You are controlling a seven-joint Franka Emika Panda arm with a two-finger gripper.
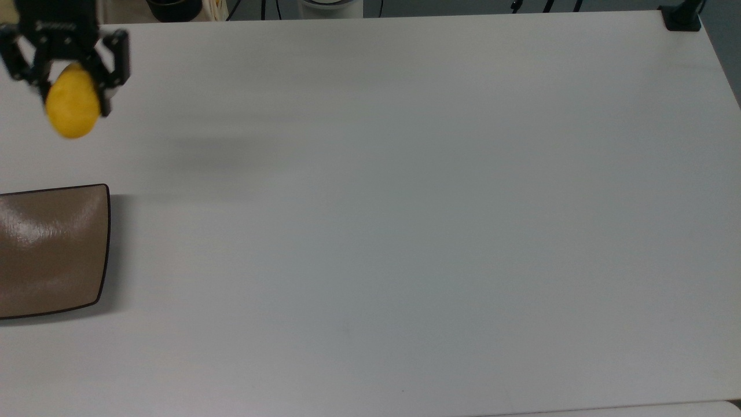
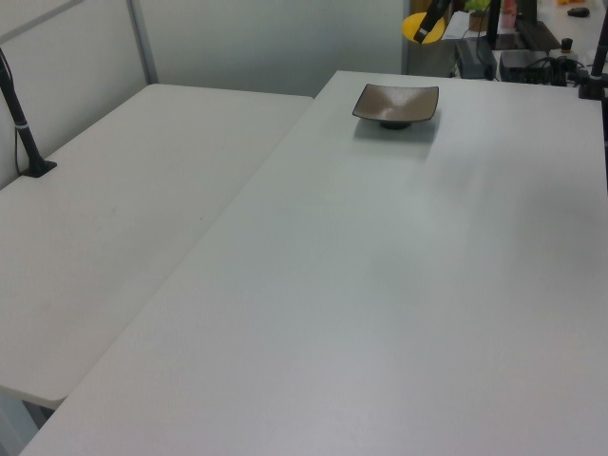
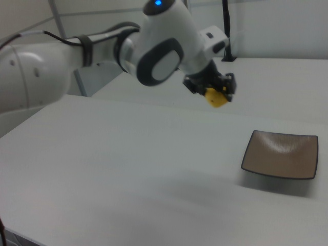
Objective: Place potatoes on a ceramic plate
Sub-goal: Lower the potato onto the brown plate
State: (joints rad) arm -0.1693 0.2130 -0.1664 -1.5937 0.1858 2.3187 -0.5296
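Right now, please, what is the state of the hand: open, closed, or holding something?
Hand: closed on the yellow potato, carried in the air above the table, not yet over the ceramic plate.

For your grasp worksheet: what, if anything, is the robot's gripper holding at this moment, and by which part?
The gripper holds the yellow potato above the table. Its black fingers clamp the potato's upper half on opposite sides, and the lower end hangs free below.
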